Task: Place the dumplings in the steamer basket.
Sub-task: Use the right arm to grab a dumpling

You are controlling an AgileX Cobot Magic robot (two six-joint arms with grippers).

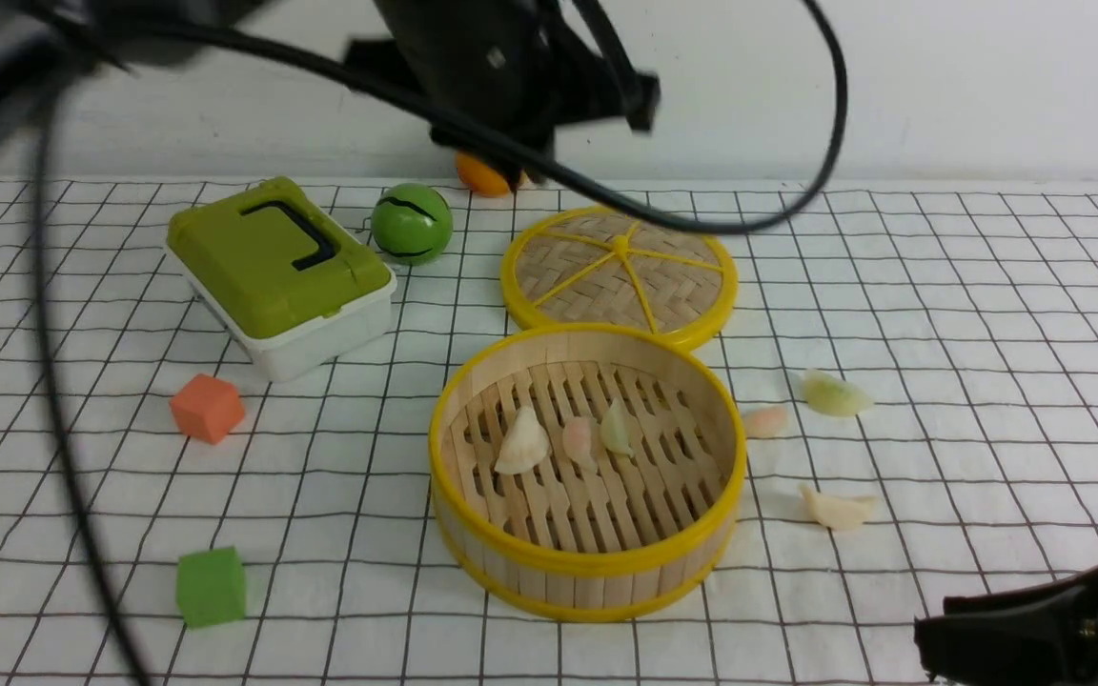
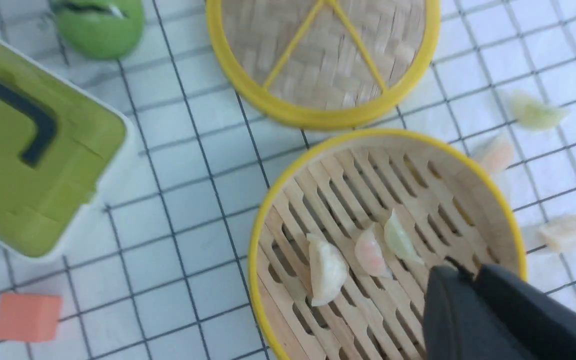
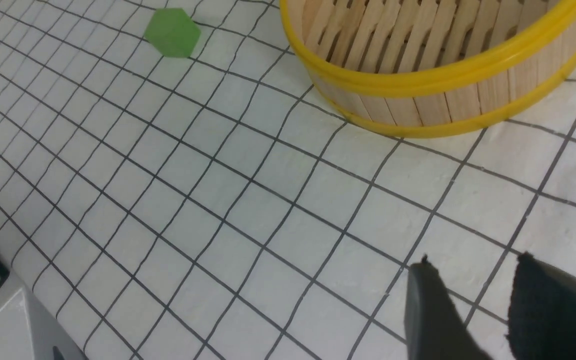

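Left gripper (image 2: pixel 460 272) pressed together, empty, high above steamer basket (image 1: pixel 587 562); right gripper (image 3: pixel 473 272) spread, empty, at its 5 o'clock. Three dumplings (image 1: pixel 578 440) inside, three loose dumplings (image 1: pixel 837 509) on cloth (image 1: pixel 940 314) at 2 to 4 o'clock. Risk: off-centre pinch squirting a slick crescent away, or fingers bumping the basket wall.

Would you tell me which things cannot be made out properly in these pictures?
Orange ball: front view, mostly hidden behind the left arm.
Left gripper: blurred in the front view; cut off by the bottom edge in the left wrist view.
Right gripper: front view, cut off at the bottom right corner.
Basket floor: right wrist view, hidden by its wall.
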